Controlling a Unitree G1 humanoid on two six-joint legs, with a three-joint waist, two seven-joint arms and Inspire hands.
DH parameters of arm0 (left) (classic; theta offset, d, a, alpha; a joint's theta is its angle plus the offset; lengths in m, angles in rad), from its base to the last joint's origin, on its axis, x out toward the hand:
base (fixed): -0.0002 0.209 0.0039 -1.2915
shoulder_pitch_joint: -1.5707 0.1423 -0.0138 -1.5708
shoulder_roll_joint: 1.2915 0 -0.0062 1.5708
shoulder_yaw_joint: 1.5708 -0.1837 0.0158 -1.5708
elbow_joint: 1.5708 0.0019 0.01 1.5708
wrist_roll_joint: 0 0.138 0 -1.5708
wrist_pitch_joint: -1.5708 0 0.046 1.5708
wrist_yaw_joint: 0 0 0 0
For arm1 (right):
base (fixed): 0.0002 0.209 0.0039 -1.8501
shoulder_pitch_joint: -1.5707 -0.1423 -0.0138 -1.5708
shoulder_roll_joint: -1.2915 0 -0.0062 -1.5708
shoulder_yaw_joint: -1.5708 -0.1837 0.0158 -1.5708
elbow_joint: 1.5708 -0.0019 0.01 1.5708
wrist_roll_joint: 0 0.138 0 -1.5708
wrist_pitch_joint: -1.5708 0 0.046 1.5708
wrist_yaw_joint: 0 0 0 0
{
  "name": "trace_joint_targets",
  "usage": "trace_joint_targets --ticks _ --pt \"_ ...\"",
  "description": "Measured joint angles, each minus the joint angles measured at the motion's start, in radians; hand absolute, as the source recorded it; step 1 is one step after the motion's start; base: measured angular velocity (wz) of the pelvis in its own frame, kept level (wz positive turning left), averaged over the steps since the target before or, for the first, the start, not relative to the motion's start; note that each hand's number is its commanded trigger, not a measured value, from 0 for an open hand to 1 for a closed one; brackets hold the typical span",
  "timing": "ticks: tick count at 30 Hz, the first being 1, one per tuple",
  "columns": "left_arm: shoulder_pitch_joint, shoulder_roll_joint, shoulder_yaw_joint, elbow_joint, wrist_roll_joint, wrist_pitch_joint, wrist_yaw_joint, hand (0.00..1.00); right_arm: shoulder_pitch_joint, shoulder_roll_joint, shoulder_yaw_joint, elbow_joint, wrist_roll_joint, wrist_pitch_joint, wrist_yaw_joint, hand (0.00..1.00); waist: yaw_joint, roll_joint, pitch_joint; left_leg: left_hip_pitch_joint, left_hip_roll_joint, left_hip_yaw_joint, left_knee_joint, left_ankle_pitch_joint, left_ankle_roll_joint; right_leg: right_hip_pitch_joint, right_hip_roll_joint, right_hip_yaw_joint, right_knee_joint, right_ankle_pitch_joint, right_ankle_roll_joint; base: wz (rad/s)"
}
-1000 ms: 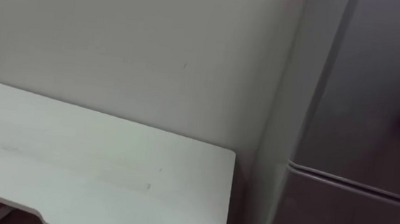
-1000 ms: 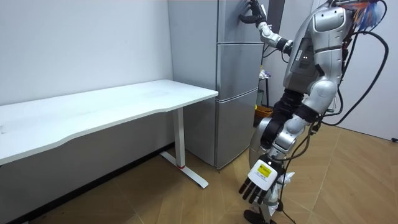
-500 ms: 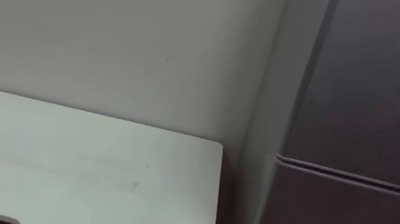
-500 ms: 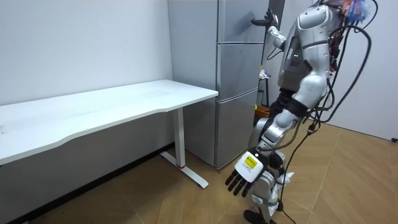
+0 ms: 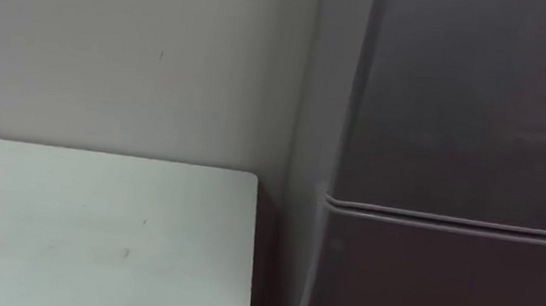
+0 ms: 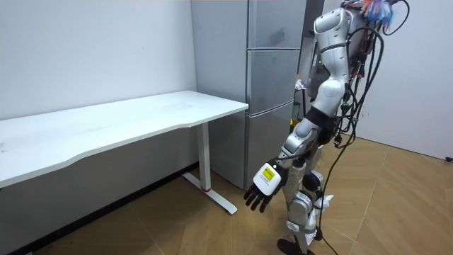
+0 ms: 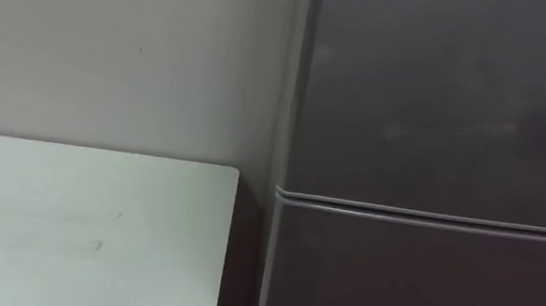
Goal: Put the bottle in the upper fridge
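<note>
Ahead, in the eye views, the fridge (image 5: 419, 197) stood shut, right of the desk (image 5: 95, 226). From the room view, the left hand (image 6: 262, 191) hung low, fingers spread and empty; where the bottle was, I couldn't tell. Best locate it before pulling the upper door (image 5: 480, 93).

The robot stands upright in the room view. Its left arm hangs down from the shoulder, slightly bent at the elbow. The left hand (image 6: 261, 191) hangs low with fingers loosely spread, pointing toward seven o'clock.
</note>
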Motion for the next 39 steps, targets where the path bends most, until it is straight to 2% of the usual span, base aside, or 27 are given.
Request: trace_joint_targets --ticks 2,7,9,12,13,17,20,21,23,26,29,33,35,39 --pt "-0.002 -0.002 0.0 -0.001 -0.001 0.0 0.002 0.0 0.066 0.005 -0.009 0.021 0.031 0.003 -0.002 0.0 -0.002 0.001 -0.0006 -0.001 -0.001 0.001 -0.002 -0.001 0.001 -0.003 -0.001 0.001 -0.001 -0.001 0.002 0.0" --pt "-0.003 0.0 -0.001 0.007 -0.023 -0.002 0.033 0.0 0.131 0.021 -0.009 0.134 0.048 0.003 -0.03 0.0 0.009 0.006 0.0014 0.0 0.0 0.014 -0.009 -0.002 0.002 -0.011 0.0 0.009 0.0 -0.002 0.003 -0.04" --pt "-0.004 -0.001 -0.001 0.009 -0.028 -0.002 0.033 0.0 0.162 0.042 -0.01 0.16 0.048 0.003 -0.047 0.0 0.011 0.01 0.0015 -0.001 0.0 0.016 -0.009 -0.002 0.002 -0.011 0.0 0.01 0.0 -0.002 0.003 0.0" --pt "-0.005 -0.002 -0.002 0.012 -0.029 -0.001 0.039 0.0 0.207 0.099 -0.011 0.208 0.067 0.002 -0.072 0.0 0.015 0.017 0.003 0.0 0.0 0.015 -0.009 -0.002 0.002 -0.01 0.0 0.016 0.001 -0.002 0.003 -0.02" --pt "-0.005 -0.005 -0.003 0.013 -0.029 -0.001 0.041 0.0 0.23 0.124 -0.009 0.224 0.092 0.002 -0.082 0.0 0.014 0.027 0.0063 0.002 0.0 0.018 -0.01 -0.003 0.002 -0.014 0.001 0.021 0.0 -0.002 0.003 -0.06" --pt "-0.005 -0.014 0.0 0.024 -0.028 -0.001 0.043 0.0 0.291 0.201 -0.009 0.284 0.154 0.001 -0.106 0.0 0.014 0.039 0.003 0.004 0.0 0.023 -0.01 -0.005 0.002 -0.019 -0.004 0.033 0.0 -0.009 0.005 -0.07" --pt "-0.006 -0.032 -0.003 0.027 -0.025 -0.003 0.043 0.0 0.32 0.239 0.0 0.318 0.151 -0.003 -0.107 0.0 0.01 0.06 0.0007 0.002 -0.001 0.029 -0.01 -0.006 0.003 -0.025 -0.002 0.042 0.004 -0.008 0.006 -0.08" --pt "-0.006 -0.032 -0.003 0.029 -0.024 -0.004 0.043 0.0 0.323 0.246 0.01 0.336 0.151 -0.003 -0.105 0.0 0.008 0.061 0.0005 0.003 0.0 0.028 -0.01 -0.006 0.003 -0.023 -0.001 0.042 0.004 -0.008 0.005 -0.03" --pt "-0.007 -0.033 -0.005 0.03 -0.026 -0.005 0.052 0.0 0.341 0.293 0.043 0.381 0.166 -0.003 -0.094 0.0 0.008 0.061 0.0007 0.017 0.002 0.028 -0.012 -0.007 0.001 -0.011 0.0 0.043 0.004 -0.008 0.004 -0.02" --pt "-0.017 -0.033 -0.014 0.047 -0.028 -0.014 0.06 0.0 0.348 0.332 0.145 0.462 0.174 -0.004 -0.063 0.0 0.011 0.066 0.004 0.02 0.003 0.029 -0.011 -0.01 -0.002 -0.013 0.006 0.05 0.007 -0.014 0.002 -0.04" --pt "-0.021 -0.039 -0.014 0.065 -0.027 -0.025 0.061 0.0 0.358 0.374 0.181 0.491 0.167 -0.003 -0.017 0.0 0.012 0.071 0.0052 0.017 0.003 0.03 -0.009 -0.011 -0.003 -0.018 0.006 0.051 0.012 -0.015 0.002 0.0" --pt "-0.021 -0.056 -0.026 0.066 -0.027 -0.025 0.062 0.0 0.368 0.39 0.229 0.515 0.16 -0.005 0.032 0.0 0.014 0.078 0.0042 0.013 0.001 0.031 -0.009 -0.011 -0.002 -0.027 0.005 0.052 0.021 -0.019 0.002 0.0" --pt "-0.026 -0.067 -0.038 0.077 -0.026 -0.028 0.062 0.0 0.366 0.393 0.269 0.551 0.147 -0.005 0.067 0.0 0.013 0.087 -0.0001 0.017 0.001 0.031 -0.01 -0.011 -0.002 -0.027 0.006 0.054 0.02 -0.019 0.002 0.0" --pt "-0.04 -0.069 -0.062 0.086 -0.026 -0.036 0.064 0.0 0.37 0.396 0.304 0.595 0.109 -0.004 0.127 0.0 0.013 0.098 -0.0002 0.018 0.001 0.031 -0.011 -0.011 -0.003 -0.028 0.005 0.056 0.021 -0.021 0.001 0.0"
